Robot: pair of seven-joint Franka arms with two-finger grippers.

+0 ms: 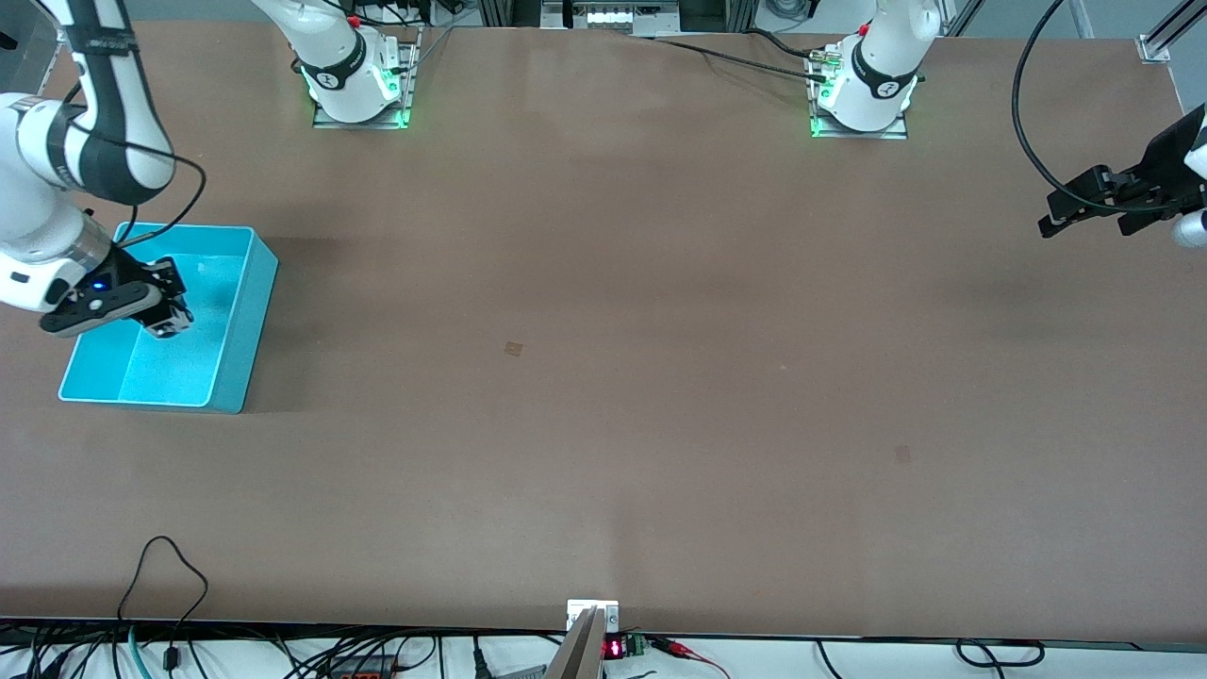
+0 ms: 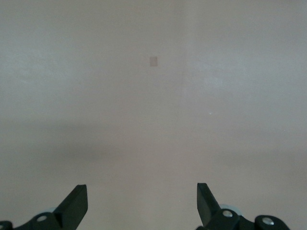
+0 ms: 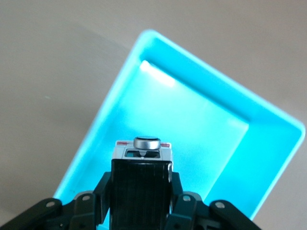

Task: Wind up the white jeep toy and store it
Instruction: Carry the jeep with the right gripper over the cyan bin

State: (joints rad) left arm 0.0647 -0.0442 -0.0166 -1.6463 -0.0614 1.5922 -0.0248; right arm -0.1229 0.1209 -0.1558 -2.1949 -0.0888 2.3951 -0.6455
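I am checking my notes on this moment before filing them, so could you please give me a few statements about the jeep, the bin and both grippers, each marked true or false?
1. The right gripper is shut on the white jeep toy. True.
2. The jeep already lies loose on the floor of the cyan bin. False: it is in the right gripper's hold, over the bin.
3. The left gripper is open and holds nothing. True.
4. The left gripper hangs over the cyan bin. False: it waits over bare table at the left arm's end.
5. The bin holds several other toys. False: no other toy shows in it.
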